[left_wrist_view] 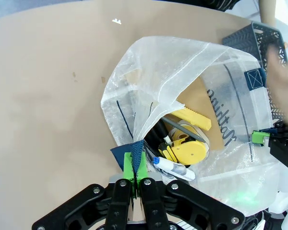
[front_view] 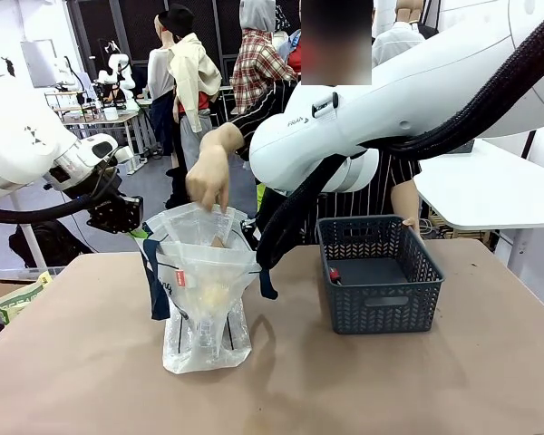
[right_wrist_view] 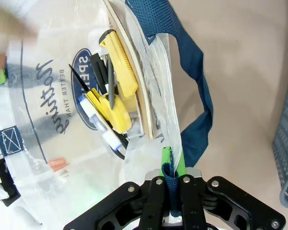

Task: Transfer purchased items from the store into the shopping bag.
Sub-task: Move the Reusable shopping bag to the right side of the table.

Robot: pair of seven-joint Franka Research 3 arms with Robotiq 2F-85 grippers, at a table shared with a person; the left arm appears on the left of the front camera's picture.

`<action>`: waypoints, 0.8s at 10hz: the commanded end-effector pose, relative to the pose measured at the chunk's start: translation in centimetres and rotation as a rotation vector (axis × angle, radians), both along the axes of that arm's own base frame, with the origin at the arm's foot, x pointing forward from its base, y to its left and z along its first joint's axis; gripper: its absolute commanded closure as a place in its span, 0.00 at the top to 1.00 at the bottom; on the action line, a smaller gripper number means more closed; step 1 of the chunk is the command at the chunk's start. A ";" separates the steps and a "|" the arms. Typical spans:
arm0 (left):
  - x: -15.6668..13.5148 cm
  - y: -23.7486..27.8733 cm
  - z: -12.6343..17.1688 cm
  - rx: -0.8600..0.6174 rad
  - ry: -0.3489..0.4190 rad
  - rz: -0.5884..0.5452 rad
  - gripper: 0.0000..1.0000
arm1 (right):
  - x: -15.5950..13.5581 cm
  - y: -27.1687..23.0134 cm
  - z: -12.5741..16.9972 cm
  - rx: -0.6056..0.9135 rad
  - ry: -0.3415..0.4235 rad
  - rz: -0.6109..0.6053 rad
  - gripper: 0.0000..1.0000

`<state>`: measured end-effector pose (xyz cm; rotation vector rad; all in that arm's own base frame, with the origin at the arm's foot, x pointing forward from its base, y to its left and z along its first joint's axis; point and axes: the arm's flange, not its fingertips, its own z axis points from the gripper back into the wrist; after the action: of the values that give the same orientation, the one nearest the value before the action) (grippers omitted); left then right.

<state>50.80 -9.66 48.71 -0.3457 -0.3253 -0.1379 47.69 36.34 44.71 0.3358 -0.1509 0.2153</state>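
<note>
Front view: translucent shopping bag (front_view: pixel 206 299), upright, left of the worktop's (front_view: pixel 390 381) middle. Dark lattice basket (front_view: pixel 381 313) near it, toward the right edge, with one small red item (front_view: pixel 335 273) on its floor. A person's hand (front_view: pixel 208 177) is at the bag's mouth.

Left wrist view: left end effector (left_wrist_view: pixel 136 166) pinched closed on the bag's navy strap handle. Yellow tools (left_wrist_view: pixel 187 151) and a white tube (left_wrist_view: pixel 173 168) lie inside.

Right wrist view: right end effector (right_wrist_view: pixel 172 166) clamped tight on the navy strap handle (right_wrist_view: pixel 192 72).

The person's hand (left_wrist_view: pixel 281 81) is blurred and cut by the edge.
</note>
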 end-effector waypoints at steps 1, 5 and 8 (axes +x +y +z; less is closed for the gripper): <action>-0.2 0.1 0.2 0.003 -0.007 0.004 0.00 | 0.0 -0.4 -0.1 0.020 0.009 0.019 0.00; -0.2 0.1 0.2 0.003 -0.007 0.004 0.00 | 0.0 -0.4 -0.1 0.020 0.009 0.019 0.00; -0.2 0.1 0.2 0.003 -0.007 0.004 0.00 | 0.0 -0.4 -0.1 0.020 0.009 0.019 0.00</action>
<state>50.80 -9.66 48.71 -0.3457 -0.3253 -0.1379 47.69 36.34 44.71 0.3358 -0.1510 0.2153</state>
